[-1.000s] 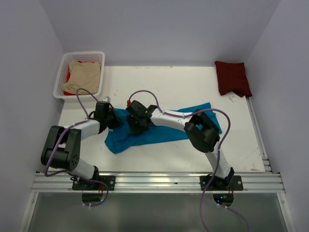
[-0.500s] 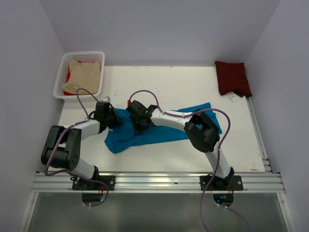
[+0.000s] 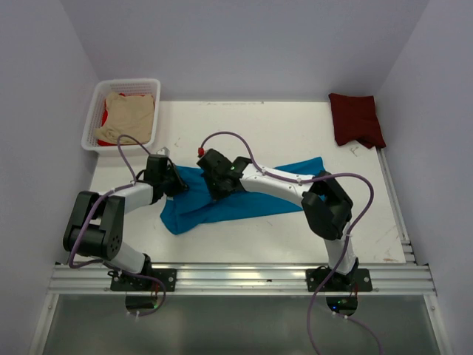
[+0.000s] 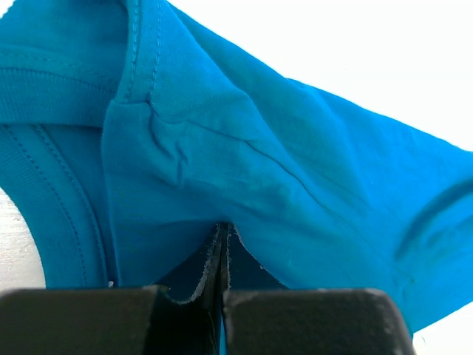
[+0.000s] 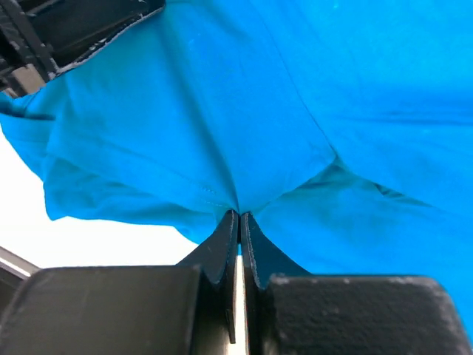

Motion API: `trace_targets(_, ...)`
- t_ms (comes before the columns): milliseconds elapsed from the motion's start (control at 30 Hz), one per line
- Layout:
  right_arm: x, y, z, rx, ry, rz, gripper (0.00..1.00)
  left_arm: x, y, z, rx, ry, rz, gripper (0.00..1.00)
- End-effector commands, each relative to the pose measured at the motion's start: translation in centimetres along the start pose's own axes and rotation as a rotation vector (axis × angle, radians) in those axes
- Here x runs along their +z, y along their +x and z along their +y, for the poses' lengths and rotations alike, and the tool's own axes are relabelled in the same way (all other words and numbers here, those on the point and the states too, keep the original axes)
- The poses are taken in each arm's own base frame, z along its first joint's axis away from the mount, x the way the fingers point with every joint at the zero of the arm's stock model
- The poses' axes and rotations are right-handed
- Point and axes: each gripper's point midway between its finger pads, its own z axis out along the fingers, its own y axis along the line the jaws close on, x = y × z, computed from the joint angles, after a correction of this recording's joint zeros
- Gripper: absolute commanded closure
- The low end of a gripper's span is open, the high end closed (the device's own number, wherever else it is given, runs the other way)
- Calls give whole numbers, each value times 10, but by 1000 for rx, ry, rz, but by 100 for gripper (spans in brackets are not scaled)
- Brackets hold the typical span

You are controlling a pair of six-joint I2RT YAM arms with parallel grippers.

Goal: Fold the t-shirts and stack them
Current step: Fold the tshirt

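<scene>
A teal-blue t-shirt [image 3: 255,196] lies crumpled across the middle of the table. My left gripper [image 3: 176,183] is shut on its left edge, with the cloth pinched between the jaws in the left wrist view [image 4: 223,229]. My right gripper [image 3: 219,186] is shut on a fold of the same shirt a little to the right, as the right wrist view [image 5: 239,214] shows. A dark maroon t-shirt [image 3: 356,119] lies folded at the back right corner. A beige t-shirt [image 3: 128,115] lies over a red one [image 3: 104,117] in the basket.
A white lattice basket [image 3: 94,111] stands at the back left corner of the table. The white walls close in on the left, back and right. A metal rail [image 3: 236,277] runs along the near edge by the arm bases.
My right gripper has moved a little to the right and back with the teal cloth, and the right arm's elbow has swung rightward. The left gripper has stayed put.
</scene>
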Motion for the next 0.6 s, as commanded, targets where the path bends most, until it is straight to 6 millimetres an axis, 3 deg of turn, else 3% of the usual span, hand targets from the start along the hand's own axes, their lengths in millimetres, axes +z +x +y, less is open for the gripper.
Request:
trace_targets(0, -15, 7, -8, -39, 31, 22, 91, 5, -5, 5, 29, -20, -8, 100)
trace_targets(67, -15, 14, -11, -43, 36, 51, 70, 5, -5, 5, 30, -22, -10, 100)
trace_targets(100, -16, 16, -13, -47, 42, 59, 48, 6, -4, 6, 31, -27, -6, 100)
trace_targets(200, -22, 22, -27, -49, 111, 70, 29, 5, -5, 7, 34, -31, -8, 100)
trace_targets(267, -33, 16, -38, -41, 157, 34, 23, 5, -8, 6, 34, -35, -13, 100)
trace_targets(367, -47, 0, -72, 17, 264, -31, 20, 3, -12, 5, 43, -42, -23, 100)
trace_targets(400, -50, -7, -97, 80, 302, -41, 20, 2, -14, 6, 46, -51, -27, 100)
trace_targets(467, -62, -24, -126, 166, 333, -103, 26, 2, -16, 7, 47, -58, -28, 100)
trace_targets(500, -64, -25, -162, 243, 380, -109, 31, 3, -16, 8, 45, -67, -29, 100)
trace_targets(533, -68, -35, -177, 284, 389, -157, 37, 4, -19, 6, 39, -66, -32, 100)
trace_targets(567, -76, -42, -193, 314, 412, -199, 54, 7, -19, 7, 35, -70, -26, 100)
